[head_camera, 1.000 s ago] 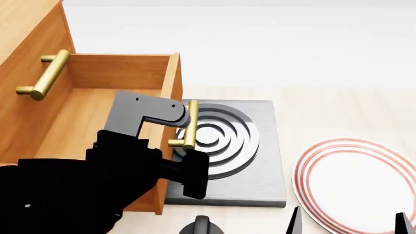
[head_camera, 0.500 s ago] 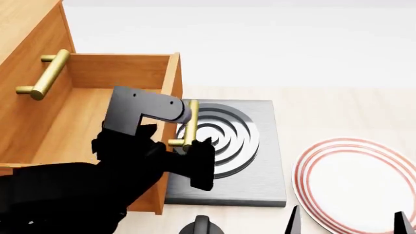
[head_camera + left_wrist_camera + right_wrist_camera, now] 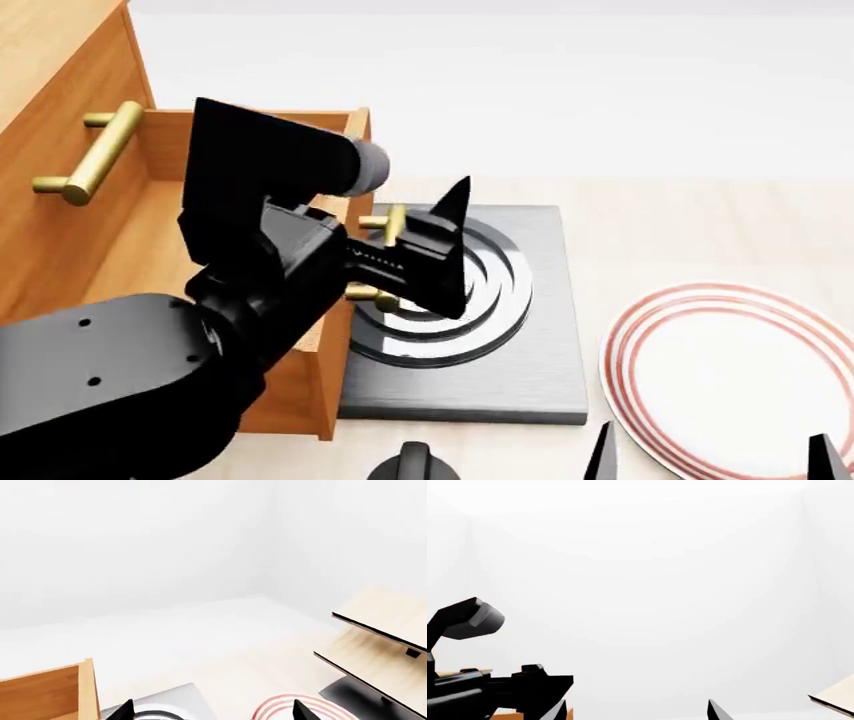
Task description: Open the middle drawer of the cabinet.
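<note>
The orange-brown cabinet (image 3: 74, 85) fills the left of the head view. Its middle drawer (image 3: 247, 145) stands pulled out, and its brass handle (image 3: 392, 222) shows partly behind my left arm. My left gripper (image 3: 449, 250) is open, tipped upward just in front of the drawer front, and clear of the handle. Nothing lies between its fingertips (image 3: 124, 711) in the left wrist view, where a corner of the drawer (image 3: 47, 695) shows. My right gripper (image 3: 714, 455) is open at the head view's lower edge, beside the plate, with empty space between its fingertips (image 3: 714, 711).
A grey burner slab with dark rings (image 3: 514, 330) lies right of the drawer. A white plate with red rings (image 3: 727, 365) lies further right. A black knob (image 3: 414, 463) sits at the front edge. Pale wooden shelves (image 3: 383, 640) stand to the right.
My left gripper has let go of the middle drawer's handle, opened, and risen with its fingers tilted upward. The drawer stays pulled out. The right gripper has not moved.
</note>
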Robot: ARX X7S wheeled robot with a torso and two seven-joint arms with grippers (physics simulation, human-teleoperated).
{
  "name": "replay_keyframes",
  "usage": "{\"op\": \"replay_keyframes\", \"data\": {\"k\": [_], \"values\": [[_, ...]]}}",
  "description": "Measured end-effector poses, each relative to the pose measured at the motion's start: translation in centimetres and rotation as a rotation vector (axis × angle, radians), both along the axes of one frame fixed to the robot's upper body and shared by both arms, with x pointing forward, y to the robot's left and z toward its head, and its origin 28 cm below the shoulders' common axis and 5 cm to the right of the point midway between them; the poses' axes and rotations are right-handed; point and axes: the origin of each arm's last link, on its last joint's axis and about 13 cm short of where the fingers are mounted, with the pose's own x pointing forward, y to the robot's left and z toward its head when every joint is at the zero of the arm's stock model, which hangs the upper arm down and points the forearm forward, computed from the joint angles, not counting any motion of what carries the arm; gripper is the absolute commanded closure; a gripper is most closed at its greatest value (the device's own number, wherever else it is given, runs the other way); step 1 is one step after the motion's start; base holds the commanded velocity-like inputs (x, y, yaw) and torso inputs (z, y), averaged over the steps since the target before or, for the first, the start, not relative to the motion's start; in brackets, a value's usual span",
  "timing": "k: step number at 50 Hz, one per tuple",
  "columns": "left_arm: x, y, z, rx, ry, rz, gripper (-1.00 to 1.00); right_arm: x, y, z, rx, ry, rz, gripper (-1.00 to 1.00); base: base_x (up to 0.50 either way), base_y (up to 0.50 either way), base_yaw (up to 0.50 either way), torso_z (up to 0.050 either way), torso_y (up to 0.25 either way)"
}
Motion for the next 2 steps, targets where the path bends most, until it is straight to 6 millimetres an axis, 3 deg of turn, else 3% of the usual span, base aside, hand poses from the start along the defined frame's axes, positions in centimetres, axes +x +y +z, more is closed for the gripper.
{"op": "replay_keyframes", "data": {"k": [2], "values": [[-0.01,0.14,0.03,0.006,-0.028,0.001,-1.0,0.0,0.0,0.0,0.0,0.0,0.0,-1.0,0.0,0.0,0.0,0.0,0.0]]}}
